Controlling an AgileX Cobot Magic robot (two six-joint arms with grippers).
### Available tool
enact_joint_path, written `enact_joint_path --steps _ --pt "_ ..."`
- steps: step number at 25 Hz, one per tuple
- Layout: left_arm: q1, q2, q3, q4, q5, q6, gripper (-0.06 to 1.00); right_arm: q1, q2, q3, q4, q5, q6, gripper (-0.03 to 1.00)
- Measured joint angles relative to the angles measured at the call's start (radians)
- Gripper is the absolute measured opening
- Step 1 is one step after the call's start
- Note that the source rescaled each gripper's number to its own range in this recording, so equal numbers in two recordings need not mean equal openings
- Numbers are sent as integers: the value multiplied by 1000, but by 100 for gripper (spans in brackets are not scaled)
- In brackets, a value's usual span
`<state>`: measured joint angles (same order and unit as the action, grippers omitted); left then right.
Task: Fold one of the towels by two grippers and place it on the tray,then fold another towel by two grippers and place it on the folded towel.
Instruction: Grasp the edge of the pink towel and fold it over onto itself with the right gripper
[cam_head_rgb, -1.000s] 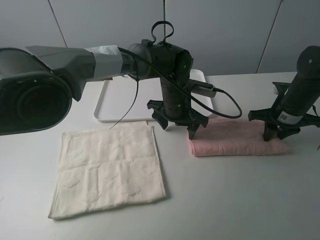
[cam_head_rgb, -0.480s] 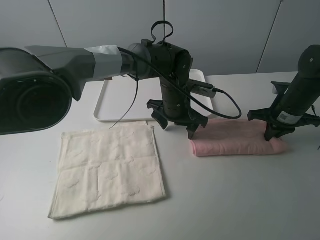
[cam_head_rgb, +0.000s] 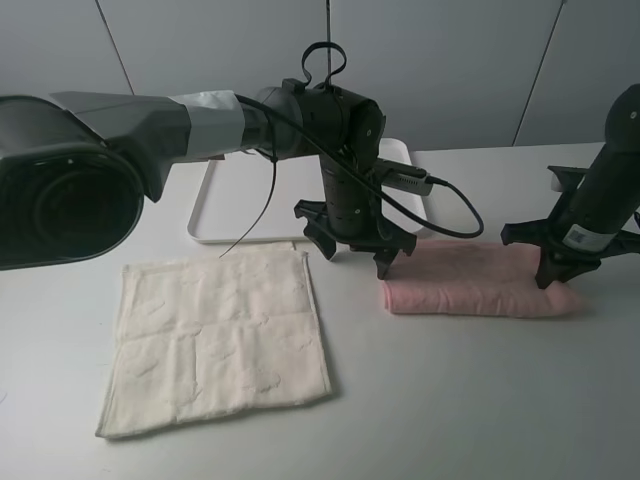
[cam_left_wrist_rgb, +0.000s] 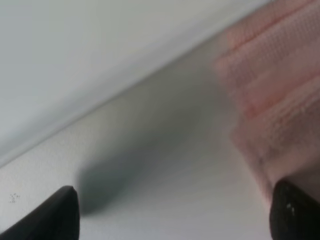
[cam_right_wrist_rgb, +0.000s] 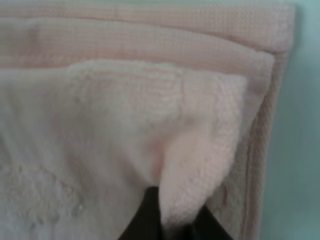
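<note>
The pale pink towel (cam_head_rgb: 480, 285) lies folded into a long strip on the table, to the right of the middle. My left gripper (cam_head_rgb: 356, 258) hangs open at its left end; in the left wrist view the gripper (cam_left_wrist_rgb: 175, 215) has its fingertips (cam_left_wrist_rgb: 55, 212) spread wide, and the towel's edge (cam_left_wrist_rgb: 280, 100) reaches one of them. My right gripper (cam_head_rgb: 555, 275) is at the strip's right end, shut on a pinched fold of the pink towel (cam_right_wrist_rgb: 150, 125), as the right wrist view shows (cam_right_wrist_rgb: 167, 220). The cream-white towel (cam_head_rgb: 215, 335) lies flat at the front left. The white tray (cam_head_rgb: 215, 215) sits behind it.
The left arm with its black cable (cam_head_rgb: 450, 205) reaches across the tray's right part. A large dark joint of the left arm fills the left edge of the exterior high view. Grey wall panels stand behind the table.
My right gripper has closed on the pink towel's right end and shifted slightly right and toward the front. The left arm and the cream-white towel have not moved.
</note>
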<state>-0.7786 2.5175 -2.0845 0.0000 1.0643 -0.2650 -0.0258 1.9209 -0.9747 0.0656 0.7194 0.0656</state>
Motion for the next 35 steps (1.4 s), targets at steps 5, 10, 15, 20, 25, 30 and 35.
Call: enact_joint_path --steps 5,10,15,20,25,30,35 --pt "0 0 0 7 0 2 98 -2 -49 2 109 34 -73 3" --pt "0 0 0 7 2 2 98 -4 -55 2 291 74 -198 3" --pt "0 0 0 7 2 2 98 -4 -55 2 425 111 -290 3" --pt "0 0 0 7 2 2 98 -4 -55 2 548 146 -370 3" --pt "0 0 0 7 2 2 98 -4 -55 2 741 161 -479 3" --pt "0 0 0 7 2 2 98 32 -55 2 795 150 -518 3" --pt "2 0 0 7 6 2 98 128 -55 2 799 84 -522 3"
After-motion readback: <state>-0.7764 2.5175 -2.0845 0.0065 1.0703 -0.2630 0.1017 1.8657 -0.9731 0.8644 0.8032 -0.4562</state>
